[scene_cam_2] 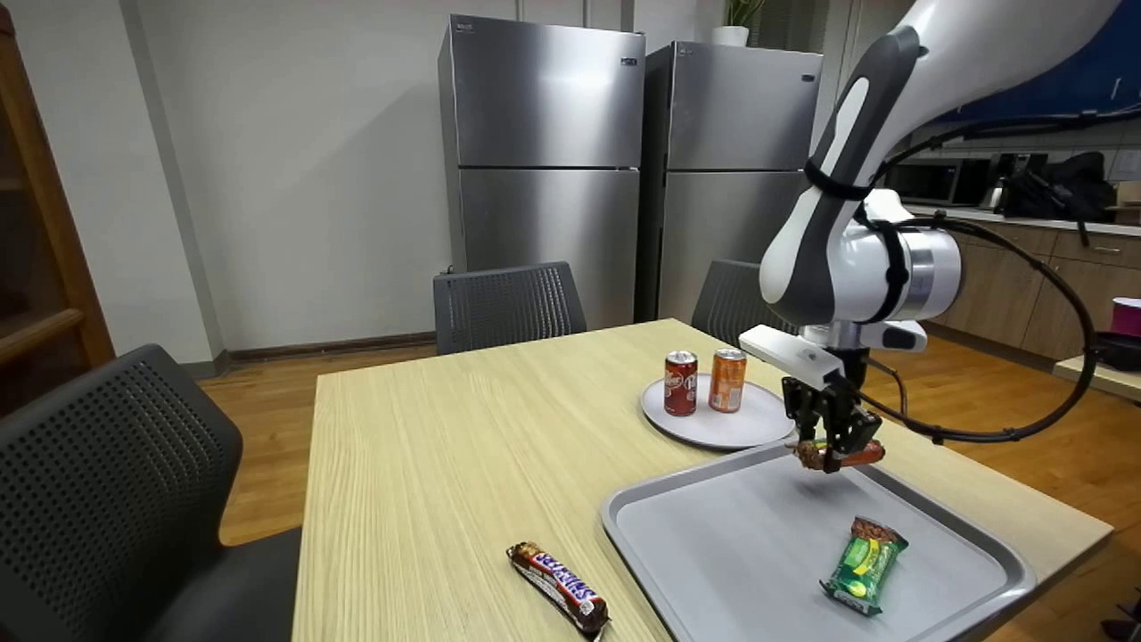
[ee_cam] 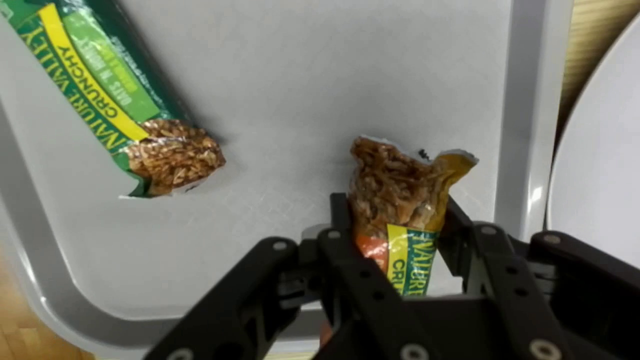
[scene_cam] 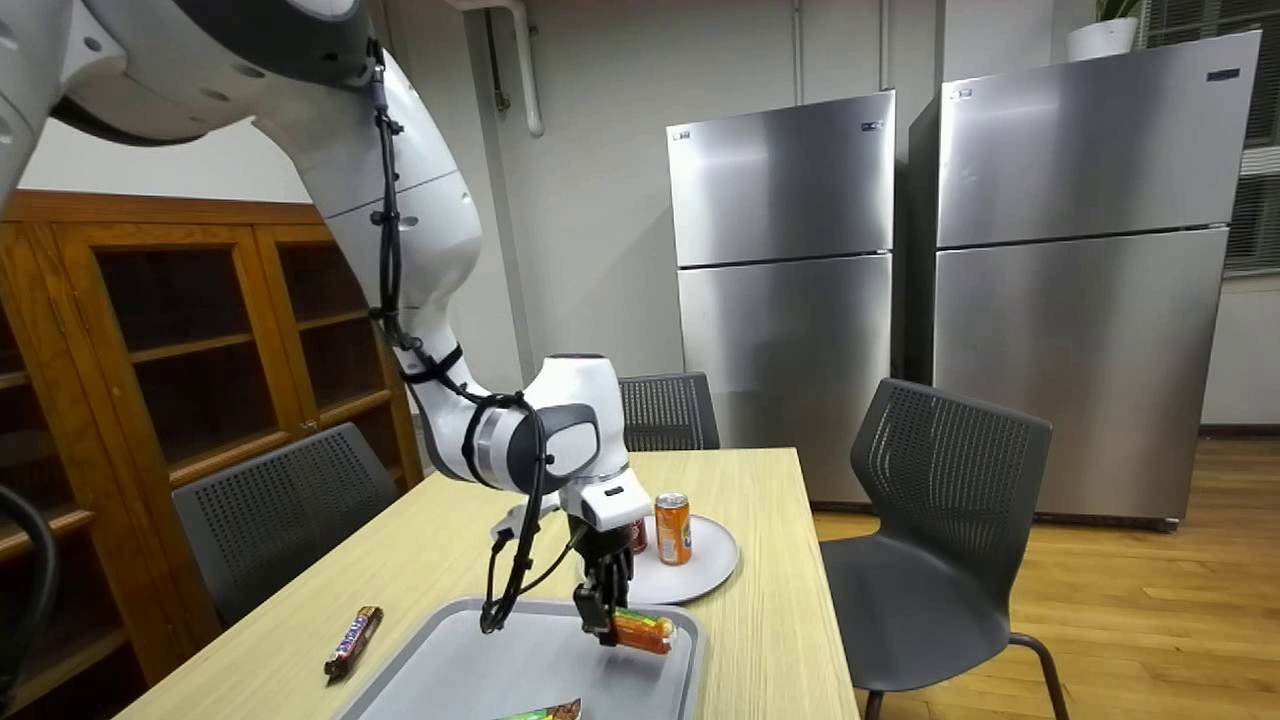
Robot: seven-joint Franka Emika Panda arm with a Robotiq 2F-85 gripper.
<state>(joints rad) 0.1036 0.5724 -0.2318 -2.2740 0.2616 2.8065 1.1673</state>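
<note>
Operator: What is held, and how?

Observer: Your gripper (ee_cam: 396, 212) clasps an orange-wrapped Nature Valley Crunchy bar (ee_cam: 400, 216), one finger at each side. In the wrist view, the bar's granola-printed end projects beyond your fingertips.

Operator: Where does the bar hang?

Observer: In an exterior view, your fingers hold it roughly level over the gray tray (scene_cam_2: 740, 544), near the corner beside the round plate (scene_cam_2: 713, 433); both ends protrude past the fingers, and the wrapper seems clear of the tray floor.

Operator: What lies around it?

Observer: On the tray, well apart from your fingers, lies a green Nature Valley Crunchy Oats 'n Honey bar (scene_cam_2: 863, 566). The plate bears a Dr Pepper can (scene_cam_2: 681, 383) and an orange can (scene_cam_2: 727, 381), both upright. A Snickers bar (scene_cam_2: 559, 588) lies on the wood-grain table (scene_cam_2: 463, 446), outside the tray.
</note>
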